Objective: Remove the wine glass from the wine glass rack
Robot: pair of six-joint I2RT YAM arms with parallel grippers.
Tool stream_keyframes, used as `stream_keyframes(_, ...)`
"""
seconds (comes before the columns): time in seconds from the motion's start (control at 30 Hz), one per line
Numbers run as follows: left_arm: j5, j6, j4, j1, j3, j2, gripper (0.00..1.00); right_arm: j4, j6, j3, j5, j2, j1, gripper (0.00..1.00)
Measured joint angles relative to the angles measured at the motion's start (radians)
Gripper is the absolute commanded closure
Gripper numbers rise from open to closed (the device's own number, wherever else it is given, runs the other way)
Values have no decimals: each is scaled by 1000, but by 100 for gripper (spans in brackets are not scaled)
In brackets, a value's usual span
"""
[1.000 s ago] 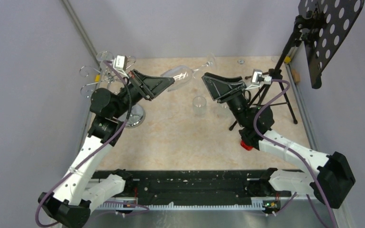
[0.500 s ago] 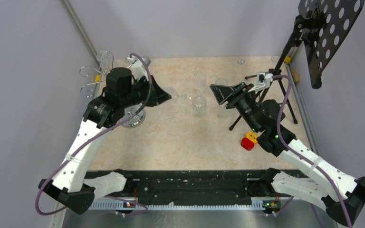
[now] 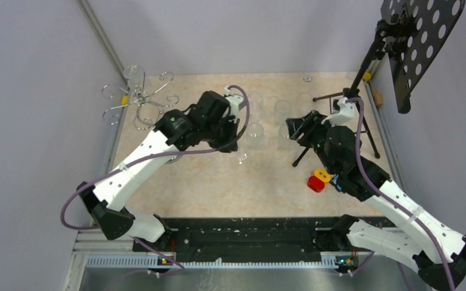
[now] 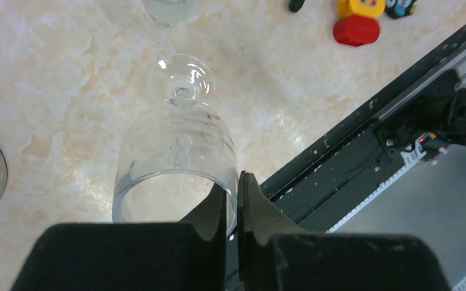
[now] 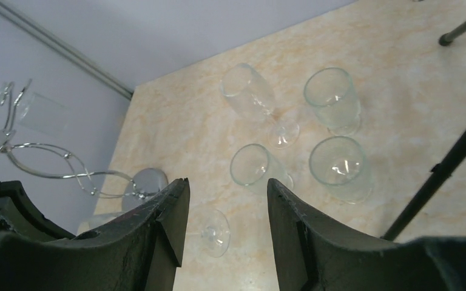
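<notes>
Table (image 3: pixel 218 182): your work surface. Wine glass rack (image 3: pixel 139 97): the reference point. Left gripper (image 4: pixel 238 188): right of the rack, pinched tight on the glass's rim wall, so the bowl hangs foot-down. Right gripper (image 5: pixel 226 188): farther right of the rack, jaws apart, empty. Wine glass (image 4: pixel 179 151): off the rack, low over the table; you can't tell if its foot touches.
</notes>
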Motion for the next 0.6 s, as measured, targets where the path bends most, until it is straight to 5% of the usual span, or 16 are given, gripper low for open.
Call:
stream_keyframes(0.3, -96, 26, -48, -153, 123, 256, 100, -124, -5, 1, 106, -49, 0, 50)
stream_keyframes(0.6, -127, 29, -76, -185, 221, 453, 100, -211, -2, 1, 176, -113, 0, 51)
